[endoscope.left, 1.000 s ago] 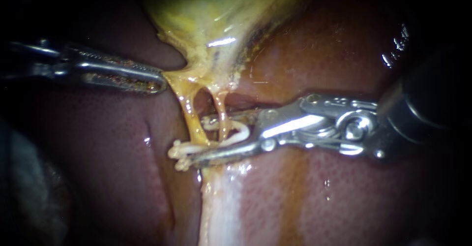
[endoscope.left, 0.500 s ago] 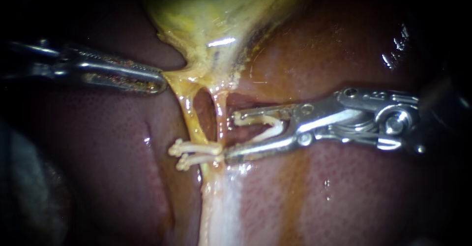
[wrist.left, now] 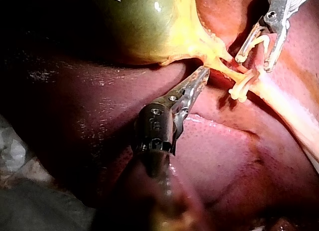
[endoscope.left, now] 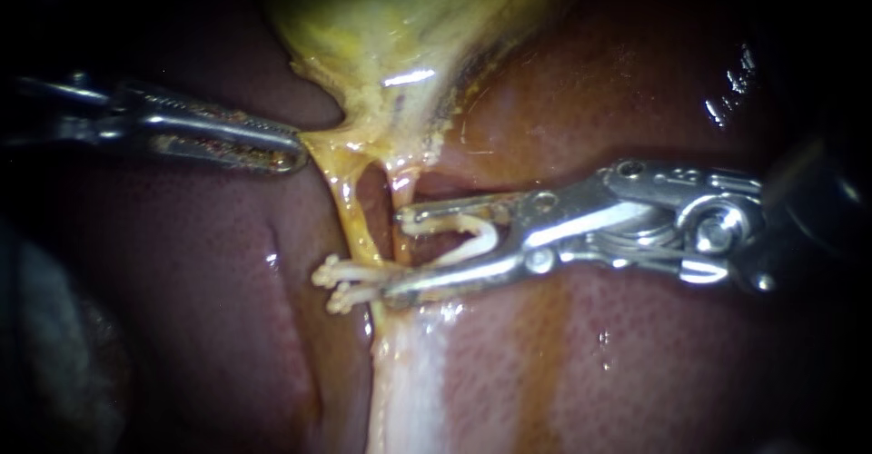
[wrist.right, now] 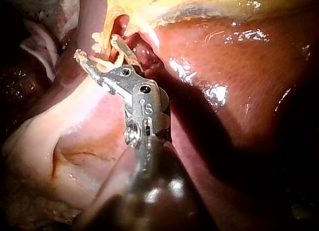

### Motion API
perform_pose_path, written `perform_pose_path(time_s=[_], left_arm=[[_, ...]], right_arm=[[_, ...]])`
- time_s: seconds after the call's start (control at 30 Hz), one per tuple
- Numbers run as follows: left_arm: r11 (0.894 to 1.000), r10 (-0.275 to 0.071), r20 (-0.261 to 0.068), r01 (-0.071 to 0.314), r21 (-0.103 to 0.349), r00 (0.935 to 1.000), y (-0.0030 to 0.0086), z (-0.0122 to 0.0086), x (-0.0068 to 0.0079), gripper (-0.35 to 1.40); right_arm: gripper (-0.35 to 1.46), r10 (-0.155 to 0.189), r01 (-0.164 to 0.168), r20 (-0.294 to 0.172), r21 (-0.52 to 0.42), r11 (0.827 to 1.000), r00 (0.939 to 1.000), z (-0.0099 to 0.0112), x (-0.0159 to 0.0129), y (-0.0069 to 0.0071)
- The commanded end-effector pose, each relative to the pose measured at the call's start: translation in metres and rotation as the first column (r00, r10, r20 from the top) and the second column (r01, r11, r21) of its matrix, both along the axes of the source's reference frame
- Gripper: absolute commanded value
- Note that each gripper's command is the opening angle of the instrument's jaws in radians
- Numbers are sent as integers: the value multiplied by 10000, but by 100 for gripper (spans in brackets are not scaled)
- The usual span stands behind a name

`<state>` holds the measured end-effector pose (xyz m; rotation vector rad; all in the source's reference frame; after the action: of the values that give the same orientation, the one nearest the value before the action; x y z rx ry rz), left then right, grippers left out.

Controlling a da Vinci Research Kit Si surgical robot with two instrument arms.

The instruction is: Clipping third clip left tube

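The yellow-green gallbladder narrows into two thin tubes over the liver. The left tube carries two white clips low down, one just under the other. The right tube runs beside it. My right instrument holds an open white clip between its spread jaws. Its tips reach the right tube, and the lower jaw touches the placed clips. The left tube lies just beyond the tips. My left instrument is shut on tissue at the gallbladder's neck, pulling it sideways.
A pale whitish band runs down from the tubes across the liver. In the left wrist view my right instrument stands just ahead of my left instrument. Pale cloth-like material lies beside the liver.
My right instrument drew back to the right off both tubes, then moved left again until its tips met the right tube. The left instrument has held still.
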<state>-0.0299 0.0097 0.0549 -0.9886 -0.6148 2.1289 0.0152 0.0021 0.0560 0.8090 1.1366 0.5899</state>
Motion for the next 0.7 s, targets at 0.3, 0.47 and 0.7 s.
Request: perform_pose_path(time_s=[0.3, 0.47, 0.7], left_arm=[[10000, 0, 0, 0, 0, 10000, 0, 0, 0, -35], [10000, -1, -1, 1, 0, 10000, 0, 0, 0, -35], [10000, -1, -1, 1, 0, 10000, 0, 0, 0, -35]], right_arm=[[45, 83, -83, 27, -46, 10000, 10000, 19, 7, 5], [46, 90, -90, 53, -139, 9999, 9999, 35, 12, 0], [47, 163, -160, 126, -178, 9997, 9998, 56, 23, -1]])
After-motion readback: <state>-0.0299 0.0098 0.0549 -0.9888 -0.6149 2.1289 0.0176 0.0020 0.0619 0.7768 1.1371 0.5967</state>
